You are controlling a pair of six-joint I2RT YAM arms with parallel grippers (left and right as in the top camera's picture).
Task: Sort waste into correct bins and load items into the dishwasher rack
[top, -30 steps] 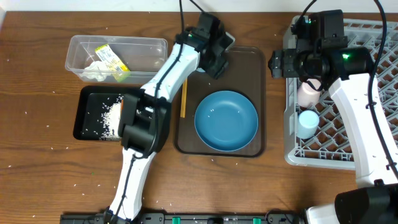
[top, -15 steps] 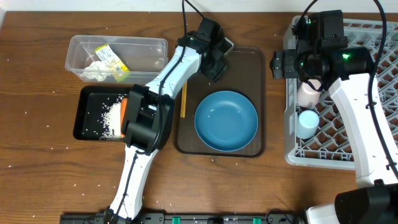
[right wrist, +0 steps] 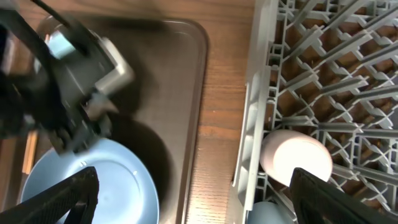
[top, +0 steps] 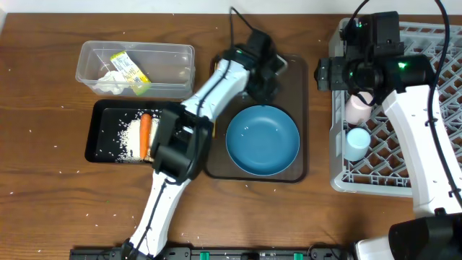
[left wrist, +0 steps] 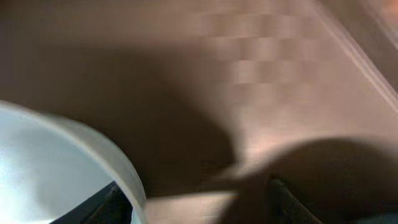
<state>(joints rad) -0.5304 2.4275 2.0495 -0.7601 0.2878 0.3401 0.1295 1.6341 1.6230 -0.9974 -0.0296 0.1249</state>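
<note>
The large blue dish (top: 262,139) lies on the dark brown serving tray (top: 297,79). My left gripper (top: 265,72) hovers low over the tray just beyond the dish's far rim. It is open; the blurred left wrist view shows a small pale-blue bowl's rim (left wrist: 93,149) beside one finger (left wrist: 99,205). Above the dishwasher rack's (top: 433,43) left edge, my right gripper (top: 326,74) is open and empty. A pink cup (top: 359,108) and a light-blue cup (top: 356,142) stand in the rack. An orange carrot stick (top: 145,134) and rice lie in the black tray (top: 101,115).
The clear tub (top: 166,50) holds a yellow-green wrapper (top: 128,68) and white tissue (top: 108,83). Stray rice grains dot the wooden table (top: 43,180). My left arm (top: 209,97) crosses the serving tray's left side. The right wrist view shows the rack wall (right wrist: 249,124) beside the serving tray.
My left gripper has swung a little right and toward me, over the serving tray's back middle. The arm's move uncovered the carrot in the black tray. The right arm has not moved.
</note>
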